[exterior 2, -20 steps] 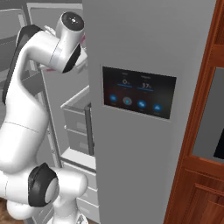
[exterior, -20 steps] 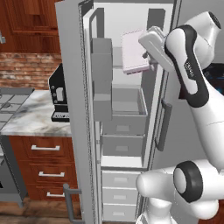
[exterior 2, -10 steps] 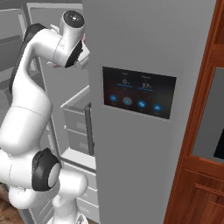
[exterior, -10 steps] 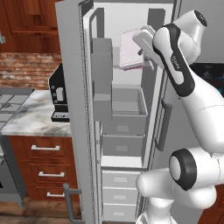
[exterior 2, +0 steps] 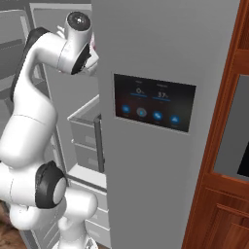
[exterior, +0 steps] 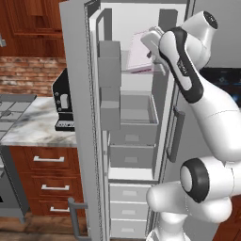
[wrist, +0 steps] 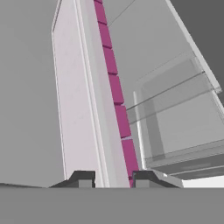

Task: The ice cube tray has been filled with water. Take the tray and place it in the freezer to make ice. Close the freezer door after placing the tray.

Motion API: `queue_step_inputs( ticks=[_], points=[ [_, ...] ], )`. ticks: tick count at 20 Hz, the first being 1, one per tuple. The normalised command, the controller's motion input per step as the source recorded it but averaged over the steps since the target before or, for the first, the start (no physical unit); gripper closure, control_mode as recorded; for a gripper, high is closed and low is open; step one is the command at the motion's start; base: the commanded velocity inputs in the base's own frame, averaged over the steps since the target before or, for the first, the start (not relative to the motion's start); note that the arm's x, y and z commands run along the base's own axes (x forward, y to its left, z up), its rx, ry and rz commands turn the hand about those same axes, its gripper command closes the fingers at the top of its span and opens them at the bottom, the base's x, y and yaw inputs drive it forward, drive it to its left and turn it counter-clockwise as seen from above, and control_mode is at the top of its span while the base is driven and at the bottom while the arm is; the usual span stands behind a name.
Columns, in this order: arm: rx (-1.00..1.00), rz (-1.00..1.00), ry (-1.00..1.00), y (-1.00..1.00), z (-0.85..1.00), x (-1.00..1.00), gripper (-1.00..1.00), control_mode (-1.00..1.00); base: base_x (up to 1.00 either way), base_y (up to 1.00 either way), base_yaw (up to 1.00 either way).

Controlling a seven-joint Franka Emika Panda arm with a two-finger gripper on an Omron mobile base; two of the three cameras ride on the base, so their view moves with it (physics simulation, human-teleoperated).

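ice cube tray (wrist: 94, 109) – pincer (wrist: 111, 178) – unlabelled

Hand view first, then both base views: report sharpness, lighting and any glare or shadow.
Hand view: rendered, edges crisp, flat even light, no glare; the ice cube tray runs steeply away between the fingertips, stretched by perspective. Left base view: sharp, soft shading inside the freezer, no hard shadows. Right base view: sharp; the dark touch panel glows without reflections.

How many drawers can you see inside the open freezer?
5: two big open bins, upper and lower, in the freezer, then three shut drawers stacked at the bottom. The arm may hide more.
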Motion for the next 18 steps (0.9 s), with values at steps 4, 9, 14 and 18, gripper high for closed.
queue_step_inputs(
  ticks=[4, 9, 14, 18],
  points=[
    [-0.03, 0.01, 0.00, 0.28, -0.01, 0.41, 1.00, -1.00, 0.00, 0.00, 0.00],
    [-0.03, 0.00, 0.00, 0.28, -0.07, 0.47, 1.00, -1.00, 0.00, 0.00, 0.00],
    [0.00, 0.03, 0.00, 0.01, 0.00, 0.45, 1.00, -1.00, 0.00, 0.00, 0.00],
    [0.00, 0.03, 0.00, 0.02, -0.03, 0.41, 1.00, -1.00, 0.00, 0.00, 0.00]
  ],
)
